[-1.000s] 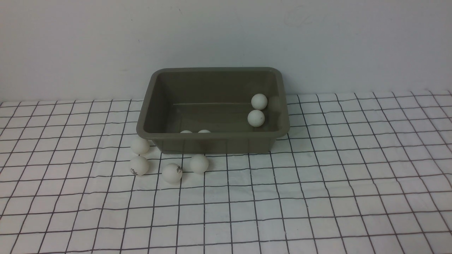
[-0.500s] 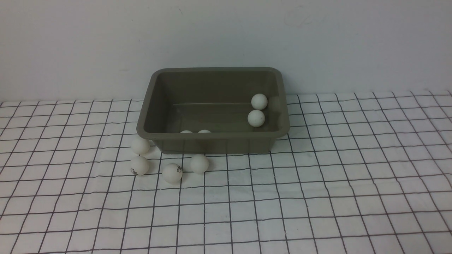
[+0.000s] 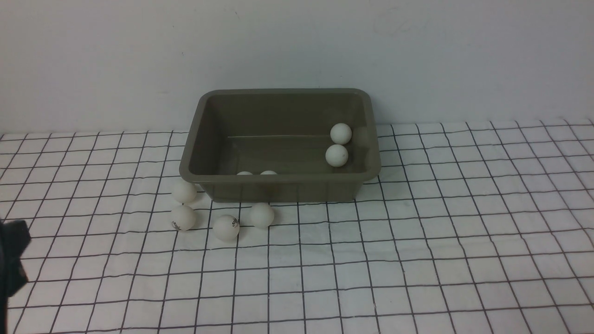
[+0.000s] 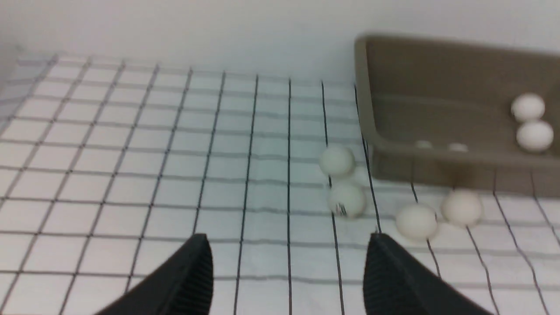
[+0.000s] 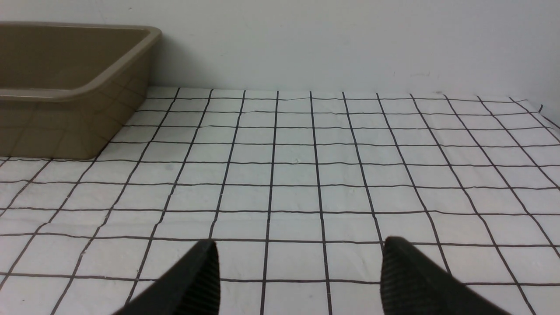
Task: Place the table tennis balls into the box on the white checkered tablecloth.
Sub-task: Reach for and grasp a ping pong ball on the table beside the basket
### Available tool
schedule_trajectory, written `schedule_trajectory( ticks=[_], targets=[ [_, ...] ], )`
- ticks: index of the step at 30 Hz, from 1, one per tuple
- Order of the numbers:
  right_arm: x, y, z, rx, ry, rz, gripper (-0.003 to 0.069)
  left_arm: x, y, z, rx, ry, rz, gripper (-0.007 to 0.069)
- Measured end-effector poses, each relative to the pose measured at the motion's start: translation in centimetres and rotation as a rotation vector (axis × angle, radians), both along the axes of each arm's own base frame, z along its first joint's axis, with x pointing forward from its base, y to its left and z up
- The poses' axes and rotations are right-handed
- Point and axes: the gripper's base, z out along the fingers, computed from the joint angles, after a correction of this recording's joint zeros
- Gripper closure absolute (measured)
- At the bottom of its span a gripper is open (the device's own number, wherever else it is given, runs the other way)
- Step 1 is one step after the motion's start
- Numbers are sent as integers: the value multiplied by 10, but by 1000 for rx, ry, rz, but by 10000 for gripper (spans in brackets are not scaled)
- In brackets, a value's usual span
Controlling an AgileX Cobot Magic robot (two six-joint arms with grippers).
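1. Cloth: white with a thin black grid; slightly wrinkled; covers the counter up to a pale wall.
2. Box: olive-grey, upright, open on top; stands on the cloth at back centre, close to the wall.
3. Balls in the box: four seen; two by the right wall, one behind the other, touching or nearly so; two more only peep over the front rim, left of middle, side by side.
4. Balls on the cloth: four, all by the box's front-left part; first ball just beside the front-left corner, contact unclear; second ball right in front of it, dark print showing; third ball to the right of the second, also printed; fourth ball just before the front wall.
5. Left tool: wrist view blurred; jaws stand wide apart with nothing between them; high over bare cloth; the four loose balls lie ahead of the tips, untouched.
6. Left arm: a dark piece at the left edge of the front view; well apart from the balls.
7. Right tool: jaws wide apart, holding nothing; low over bare cloth on the box's right side; one box corner shows ahead.
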Motion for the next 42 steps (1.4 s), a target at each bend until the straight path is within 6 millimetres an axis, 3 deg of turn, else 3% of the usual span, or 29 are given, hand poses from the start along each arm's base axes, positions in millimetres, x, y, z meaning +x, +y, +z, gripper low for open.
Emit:
schedule_trajectory(
  ticks=[3,5,10,15,19,28,29,31,36,42],
  targets=[
    [0,0,0,0,0,0,207,18,-9,-11,34,168,-164,270],
    [0,0,0,0,0,0,207,24,-15,-13,32,179,-245,310],
    [0,0,0,0,0,0,207,38,-24,-8,185,55,-444,408],
    [0,0,0,0,0,0,207,51,-21,9,215,-158,-378,452],
    [0,0,0,0,1,0,207,64,-17,9,258,-200,-347,424],
    [0,0,0,0,1,0,207,107,-12,-30,254,-10,-380,214],
    [0,0,0,0,1,0,207,119,-10,-37,245,31,-374,190],
    [0,0,0,0,1,0,207,136,-7,-45,238,78,-366,180],
    [0,0,0,0,2,0,207,174,-2,-42,243,94,-360,199],
    [0,0,0,0,2,0,207,198,1,-41,321,104,-400,209]
  ],
)
